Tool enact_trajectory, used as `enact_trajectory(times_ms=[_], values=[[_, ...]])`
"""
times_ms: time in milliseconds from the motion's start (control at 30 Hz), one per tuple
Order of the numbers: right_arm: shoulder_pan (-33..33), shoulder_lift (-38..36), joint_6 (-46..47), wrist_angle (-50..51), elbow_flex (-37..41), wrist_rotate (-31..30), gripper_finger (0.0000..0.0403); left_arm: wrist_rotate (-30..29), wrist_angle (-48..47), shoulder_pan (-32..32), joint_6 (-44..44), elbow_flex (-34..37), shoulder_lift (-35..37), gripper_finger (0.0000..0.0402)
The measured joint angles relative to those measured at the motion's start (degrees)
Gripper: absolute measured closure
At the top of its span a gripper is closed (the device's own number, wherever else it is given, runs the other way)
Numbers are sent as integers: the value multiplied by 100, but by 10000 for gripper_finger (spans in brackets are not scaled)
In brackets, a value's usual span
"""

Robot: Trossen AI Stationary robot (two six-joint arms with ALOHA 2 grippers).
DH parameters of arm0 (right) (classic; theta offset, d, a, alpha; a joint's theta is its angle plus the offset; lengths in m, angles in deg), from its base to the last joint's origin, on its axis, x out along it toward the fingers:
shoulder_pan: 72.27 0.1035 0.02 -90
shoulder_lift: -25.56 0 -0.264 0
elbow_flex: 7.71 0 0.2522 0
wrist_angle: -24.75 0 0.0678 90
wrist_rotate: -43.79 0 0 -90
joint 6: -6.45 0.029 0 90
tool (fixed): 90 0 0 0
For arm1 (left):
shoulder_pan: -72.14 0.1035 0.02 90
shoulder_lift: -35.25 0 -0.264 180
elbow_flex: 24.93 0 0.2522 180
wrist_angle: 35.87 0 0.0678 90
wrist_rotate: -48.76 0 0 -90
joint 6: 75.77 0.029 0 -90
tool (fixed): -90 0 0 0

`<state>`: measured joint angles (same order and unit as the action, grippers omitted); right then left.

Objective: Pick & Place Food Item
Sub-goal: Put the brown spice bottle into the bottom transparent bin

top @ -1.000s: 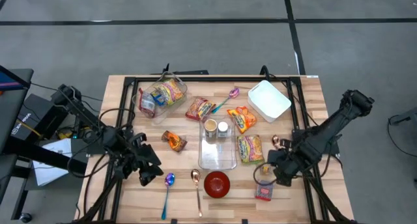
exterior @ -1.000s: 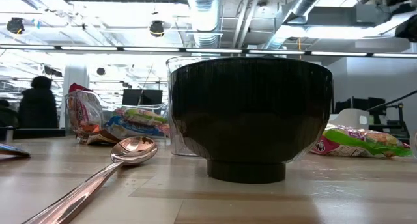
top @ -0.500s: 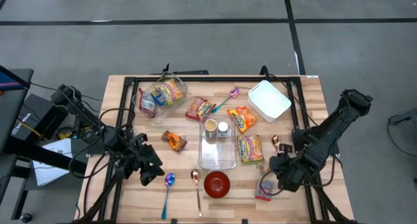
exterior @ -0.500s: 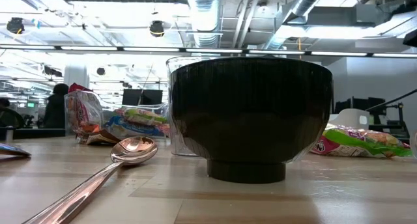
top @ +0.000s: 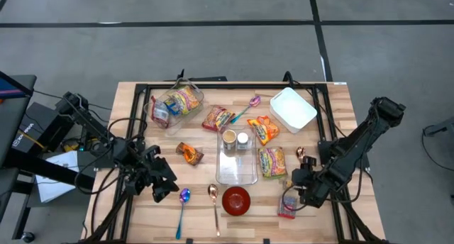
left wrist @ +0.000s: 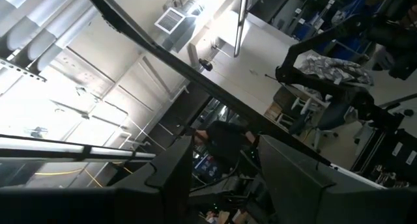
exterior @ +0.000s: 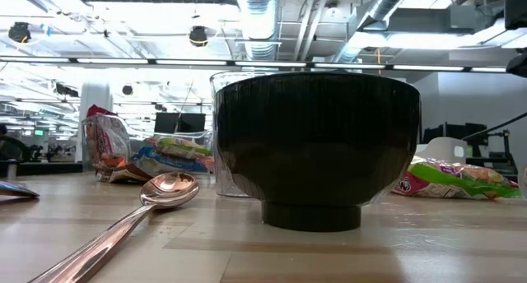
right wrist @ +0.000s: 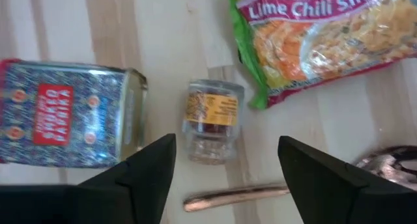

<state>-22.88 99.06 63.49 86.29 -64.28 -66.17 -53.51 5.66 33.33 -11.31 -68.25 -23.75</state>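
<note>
While the right pincer (right wrist: 225,160) gapes, one jar (right wrist: 211,121) lies beneath.

small jar (right wrist: 211,122) sits hemmed between tin (right wrist: 68,113) and noodle packet (right wrist: 326,38).

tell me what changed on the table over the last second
The right gripper lowered a little at the table's front right and opened wider; its fingers are open over the small spice jar, nothing held. The left gripper stayed parked by the blue spoon. Bowl and packets did not move.
</note>
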Motion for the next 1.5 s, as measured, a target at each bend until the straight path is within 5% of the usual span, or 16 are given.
enact_trajectory(times_ms=[1200, 1500], values=[[-194, 1471, -128, -352, -2, 196, 140, 2, -44, 0, -20, 4, 2, 231], [-222, 1364, -215, -416, -2, 192, 223, 0, -131, 0, -22, 4, 2, 231]])
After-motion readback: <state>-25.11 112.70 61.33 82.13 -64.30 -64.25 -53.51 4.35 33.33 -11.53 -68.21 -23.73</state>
